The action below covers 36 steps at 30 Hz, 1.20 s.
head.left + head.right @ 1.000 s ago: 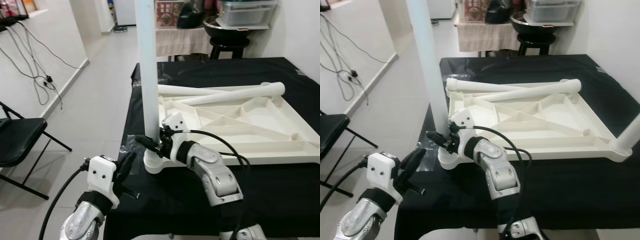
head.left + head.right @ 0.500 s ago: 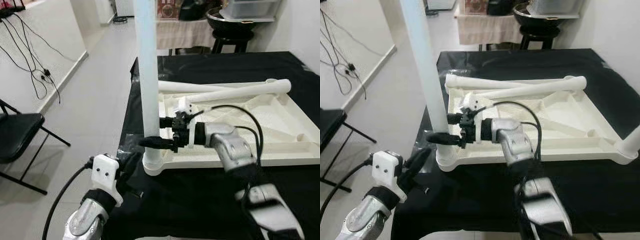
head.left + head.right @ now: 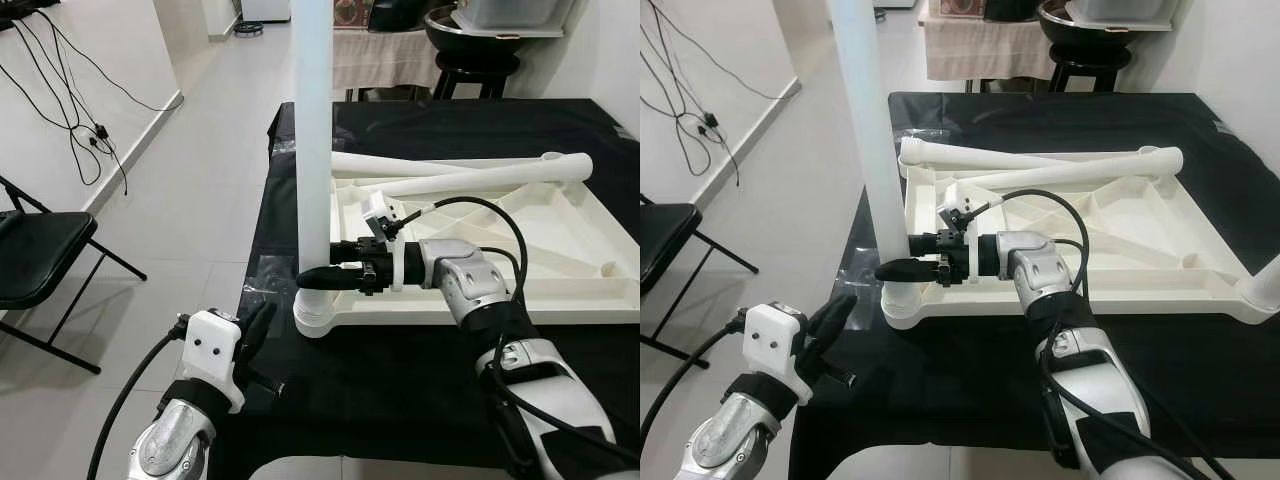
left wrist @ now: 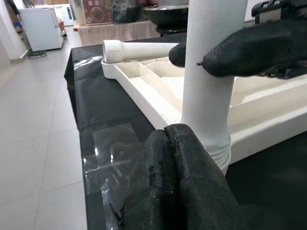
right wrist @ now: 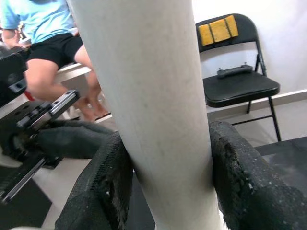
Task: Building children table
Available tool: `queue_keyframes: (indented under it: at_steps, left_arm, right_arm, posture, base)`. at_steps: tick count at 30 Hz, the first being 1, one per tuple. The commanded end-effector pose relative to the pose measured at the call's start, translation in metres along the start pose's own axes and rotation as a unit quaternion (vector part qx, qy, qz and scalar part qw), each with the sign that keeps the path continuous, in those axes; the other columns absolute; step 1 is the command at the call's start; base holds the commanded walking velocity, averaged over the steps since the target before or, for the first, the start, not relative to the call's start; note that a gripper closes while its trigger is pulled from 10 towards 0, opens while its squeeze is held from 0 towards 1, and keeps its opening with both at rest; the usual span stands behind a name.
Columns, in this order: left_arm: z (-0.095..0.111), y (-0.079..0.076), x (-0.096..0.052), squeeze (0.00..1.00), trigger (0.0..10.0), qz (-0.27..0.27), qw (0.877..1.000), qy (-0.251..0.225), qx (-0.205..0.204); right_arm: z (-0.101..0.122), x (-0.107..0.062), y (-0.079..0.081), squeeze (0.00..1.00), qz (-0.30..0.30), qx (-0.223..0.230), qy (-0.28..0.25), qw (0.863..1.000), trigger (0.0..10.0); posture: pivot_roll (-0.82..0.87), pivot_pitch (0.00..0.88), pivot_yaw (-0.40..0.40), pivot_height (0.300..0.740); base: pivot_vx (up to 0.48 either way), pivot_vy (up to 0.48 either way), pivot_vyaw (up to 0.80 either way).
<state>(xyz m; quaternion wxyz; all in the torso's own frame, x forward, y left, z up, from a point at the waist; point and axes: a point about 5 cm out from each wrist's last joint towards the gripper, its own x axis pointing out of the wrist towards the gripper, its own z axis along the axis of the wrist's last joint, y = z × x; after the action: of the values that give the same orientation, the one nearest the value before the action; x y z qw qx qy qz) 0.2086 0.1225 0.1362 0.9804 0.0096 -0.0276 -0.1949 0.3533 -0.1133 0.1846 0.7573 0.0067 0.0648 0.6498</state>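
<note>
A white plastic tabletop point(image 3: 560, 295) lies upside down on the black-covered table point(image 3: 400, 385). One white leg point(image 3: 313, 150) stands upright in the near-left corner socket point(image 3: 315, 318). My right gripper point(image 3: 322, 265) is shut on this leg just above the socket; in the right wrist view its fingers point(image 5: 103, 187) press on both sides of the leg point(image 5: 153, 96). My left gripper point(image 3: 255, 335) is shut and empty, low at the table's front-left edge, short of the socket. In the left wrist view its fingers point(image 4: 177, 182) are pressed together in front of the leg point(image 4: 211, 72).
Two loose legs point(image 3: 450, 175) lie across the tabletop's far rim. Another leg point(image 3: 1265, 285) stands at the near-right corner. A black folding chair point(image 3: 40, 260) stands on the floor at left. A stool point(image 3: 470, 65) is behind the table. A seated person point(image 5: 43, 28) is nearby.
My right gripper has kept hold of the upright leg while its wrist turned and the forearm swung up to reach in level from the right. The camera shifted; the left gripper stayed put.
</note>
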Motion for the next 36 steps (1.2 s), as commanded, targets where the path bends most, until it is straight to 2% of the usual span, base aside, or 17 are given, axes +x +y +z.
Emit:
queue_keyframes:
  at_steps: [1, 3, 5, 7, 8, 12, 19, 20, 21, 22, 23, 25, 26, 28, 29, 31, 36]
  left_arm:
    - [0.0, 0.0, -0.004, 0.0, 10.0, 0.003, 1.0, 0.005, 0.015]
    - [-0.001, -0.001, -0.009, 0.0, 10.0, 0.004, 1.0, 0.012, 0.017]
    - [-0.003, 0.0, -0.011, 0.0, 10.0, 0.007, 1.0, 0.013, 0.006]
    - [-0.004, 0.003, -0.011, 0.0, 10.0, 0.009, 1.0, 0.013, 0.004]
    - [-0.004, 0.004, -0.01, 0.0, 10.0, 0.009, 1.0, 0.013, 0.004]
    - [-0.008, 0.008, -0.008, 0.0, 10.0, 0.008, 1.0, 0.019, 0.011]
    - [-0.01, 0.01, -0.005, 0.0, 10.0, 0.011, 1.0, 0.02, 0.007]
    - [-0.01, 0.011, -0.005, 0.0, 10.0, 0.014, 1.0, 0.02, 0.009]
    - [-0.01, 0.011, -0.005, 0.0, 10.0, 0.014, 1.0, 0.02, 0.009]
    - [-0.01, 0.011, -0.004, 0.0, 10.0, 0.016, 1.0, 0.019, 0.012]
    - [-0.01, 0.011, -0.003, 0.0, 10.0, 0.016, 1.0, 0.019, 0.013]
    - [-0.01, 0.011, -0.001, 0.0, 10.0, 0.015, 1.0, 0.019, 0.013]
    - [-0.01, 0.011, -0.001, 0.0, 10.0, 0.015, 1.0, 0.019, 0.013]
    - [-0.01, 0.011, 0.0, 0.0, 10.0, 0.015, 1.0, 0.019, 0.013]
    - [-0.01, 0.011, 0.001, 0.0, 10.0, 0.015, 1.0, 0.018, 0.013]
    - [-0.01, 0.011, 0.001, 0.0, 10.0, 0.014, 1.0, 0.018, 0.013]
    - [-0.01, 0.01, 0.002, 0.0, 10.0, 0.015, 1.0, 0.017, 0.014]
  right_arm:
    - [-0.012, -0.005, 0.001, 0.0, -0.027, 0.015, -0.005, 1.0, 0.0]
    - [-0.027, -0.008, 0.011, 0.0, -0.056, 0.029, -0.006, 0.998, 0.0]
    - [-0.047, 0.003, 0.023, 0.0, -0.188, 0.039, 0.01, 0.981, 0.0]
    - [-0.064, 0.005, 0.043, 0.0, -0.351, 0.077, 0.031, 0.933, 0.0]
    - [-0.067, 0.002, 0.048, 0.0, -0.384, 0.088, 0.037, 0.919, 0.0]
    - [-0.053, 0.002, 0.044, 0.0, -0.376, 0.028, 0.037, 0.926, 0.0]
    - [-0.059, 0.006, 0.042, 0.0, -0.391, 0.008, 0.059, 0.918, 0.0]
    - [-0.056, 0.007, 0.039, 0.0, -0.387, 0.008, 0.051, 0.921, 10.0]
    - [-0.056, 0.007, 0.039, 0.0, -0.387, 0.008, 0.051, 0.921, 10.0]
    - [-0.051, 0.009, 0.038, 0.75, -0.381, 0.009, 0.039, 0.924, 10.0]
    - [-0.044, 0.014, 0.036, 1.0, -0.342, 0.019, 0.01, 0.94, 10.0]
    - [-0.028, 0.019, 0.034, 1.0, -0.269, 0.019, -0.039, 0.962, 10.0]
    - [-0.028, 0.019, 0.034, 1.0, -0.269, 0.019, -0.039, 0.962, 10.0]
    - [-0.015, 0.02, 0.033, 1.0, -0.19, 0.005, -0.063, 0.98, 10.0]
    - [-0.012, 0.02, 0.029, 0.0, -0.154, -0.026, -0.048, 0.987, 10.0]
    - [-0.01, 0.018, 0.023, 0.0, -0.113, -0.059, -0.018, 0.992, 10.0]
    - [-0.005, 0.013, 0.012, 0.0, -0.061, -0.052, -0.002, 0.997, 10.0]
  posture:
    - [0.03, 0.094, 0.007, 0.74]
    - [0.03, 0.094, 0.007, 0.74]
    - [0.05, 0.093, -0.005, 0.74]
    - [0.04, 0.098, -0.003, 0.74]
    - [0.04, 0.098, -0.003, 0.74]
    - [0.01, 0.065, 0.024, 0.74]
    - [0.03, 0.051, 0.009, 0.74]
    - [0.03, 0.045, 0.009, 0.74]
    - [0.03, 0.045, 0.009, 0.74]
    - [0.03, 0.045, 0.008, 0.74]
    - [0.03, 0.042, 0.01, 0.74]
    - [0.03, 0.04, 0.011, 0.74]
    - [0.03, 0.04, 0.011, 0.74]
    - [0.03, 0.04, 0.014, 0.74]
    - [0.04, 0.039, 0.011, 0.74]
    - [0.05, 0.04, 0.009, 0.74]
    - [0.05, 0.043, 0.006, 0.74]
  base:
    - [0.0, 0.0, 0.0]
    - [0.0, 0.0, 0.0]
    - [0.0, 0.0, 0.0]
    - [0.0, 0.0, 0.0]
    - [0.0, 0.0, 0.0]
    - [0.0, 0.0, 0.0]
    - [0.0, 0.0, 0.0]
    - [0.0, 0.0, 0.0]
    - [0.0, 0.0, 0.0]
    - [0.0, 0.0, 0.0]
    - [0.0, 0.0, 0.0]
    - [0.0, 0.0, 0.0]
    - [0.0, 0.0, 0.0]
    - [0.0, 0.0, 0.0]
    - [0.0, 0.0, 0.0]
    - [0.0, 0.0, 0.0]
    - [0.0, 0.0, 0.0]
